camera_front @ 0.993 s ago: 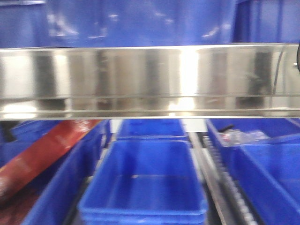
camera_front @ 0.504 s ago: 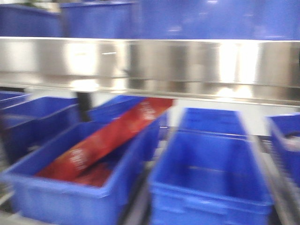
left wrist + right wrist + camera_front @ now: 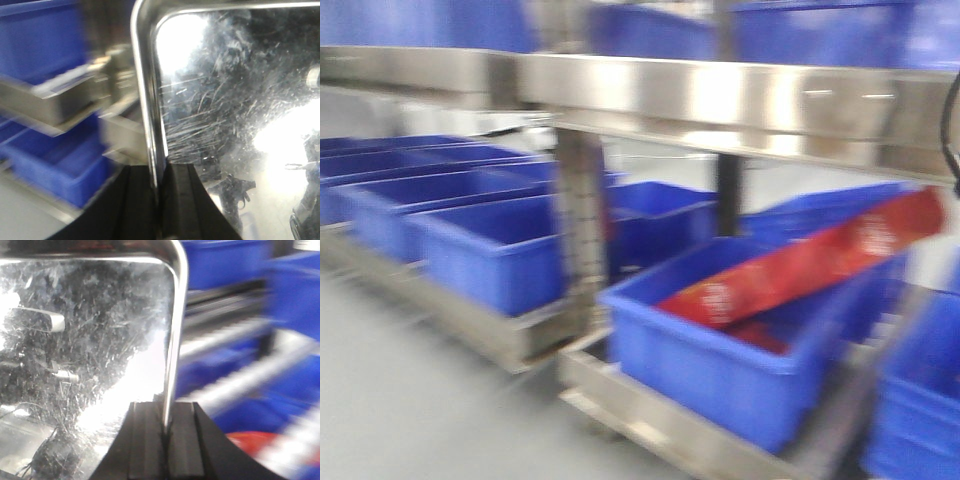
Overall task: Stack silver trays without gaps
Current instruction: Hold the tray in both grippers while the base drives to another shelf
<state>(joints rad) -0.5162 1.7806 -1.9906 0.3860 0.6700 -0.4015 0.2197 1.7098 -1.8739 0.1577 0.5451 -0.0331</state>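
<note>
Gripping from the bottom of its view, the left gripper (image 3: 159, 200) has two black ribbed fingers (image 3: 134, 210) pressed together on the left rim of the shiny, scratched silver tray (image 3: 225, 100). Only the thin rim sits between them, and the wrist points along that edge toward a rounded far corner. Left of the tray, blurred, are a deep blue plastic bin (image 3: 50, 165) and a grey steel shelf rail (image 3: 45, 102). On the tray's right rim the right gripper (image 3: 166, 440) mirrors the pose, its jaws closed tight on the metal, so the tray is held between the two arms. Right of the tray lie more blurred blue shapes and a red patch (image 3: 250, 442).

In the front view a broad polished steel band (image 3: 720, 95) crosses the top; whether it is the tray's side wall or rack framing cannot be told. Below it, from the left, come grey floor (image 3: 400, 400), a row of blue crates (image 3: 490, 255), a steel upright post (image 3: 578, 220), then a blue tub (image 3: 710, 370) with a long red packet (image 3: 810, 265) leaning in it.

Half a second earlier the band lay nearly level and the packet sat left of centre. Now the band slopes down to the right, the packet is right of centre, and the post and floor have come into view.
</note>
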